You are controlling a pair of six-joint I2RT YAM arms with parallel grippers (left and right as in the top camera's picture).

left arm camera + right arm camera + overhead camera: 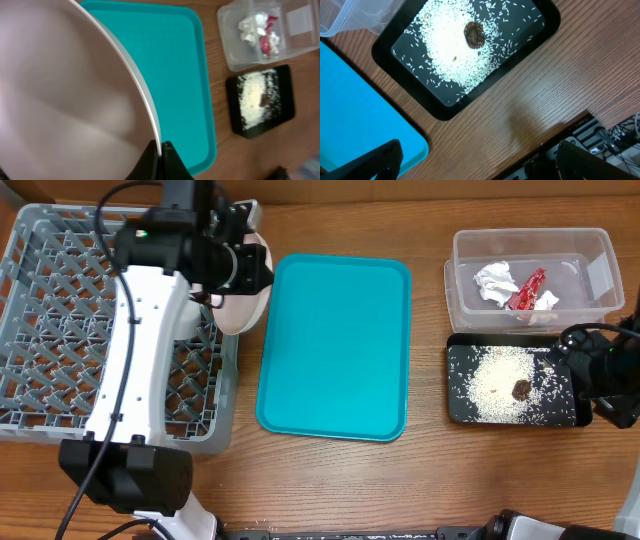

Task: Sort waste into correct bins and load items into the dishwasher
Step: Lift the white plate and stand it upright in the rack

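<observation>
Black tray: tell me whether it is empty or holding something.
Holding waste. The black tray has white rice-like grains spread across it and a small brown lump among them.

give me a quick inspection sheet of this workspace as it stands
surface: wooden table, no spills seen off the trays
job's things: white plate held at the edge of the grey dish rack; tissue and red wrapper in the clear tub; rice grains and brown lump in the black tray
clutter: teal tray, nothing on it
grippers: left pincer shut on the plate's rim; right pincer open, holding nothing, near the black tray
cables: black cable along the left arm; loose wires past the table edge
surroundings: nothing seen
</observation>
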